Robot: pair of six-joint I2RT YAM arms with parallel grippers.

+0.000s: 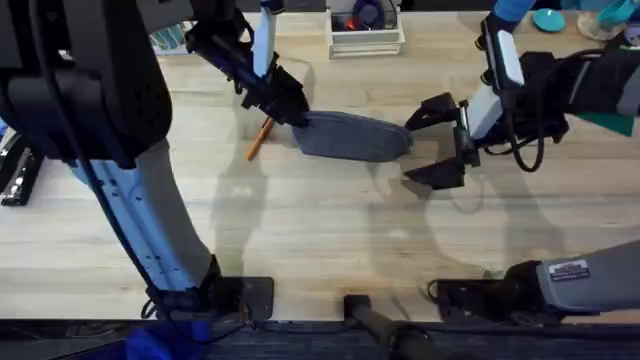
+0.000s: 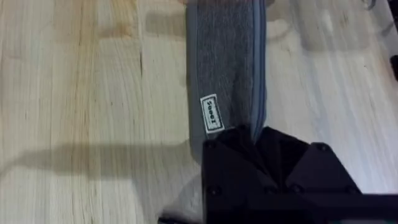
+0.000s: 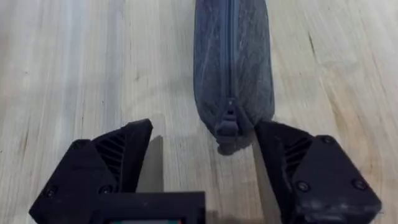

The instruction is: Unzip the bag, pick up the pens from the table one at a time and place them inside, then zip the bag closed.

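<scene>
Bag point(image 3: 233, 62) placement governs this setup: in your right wrist view it is held up off the worktop point(image 1: 320, 250), its near rounded end just ahead of the right end effector point(image 3: 205, 155) and close to one finger. The fingers point(image 3: 305, 165) are spread wide and hold nothing. The zipper runs straight away from that end effector along the bag's length, with the pull at the near end; judge this as an approach for gripping the pull.

At the far end, the left end effector point(image 1: 290, 108) is closed on the bag's fabric, apparently anchoring it so that the zipper can be drawn against tension. The bag's long axis therefore runs from one end effector to the other.

Beyond the left end effector, one pen point(image 1: 260, 138) lies on the worktop, slanted, just beside it.
</scene>
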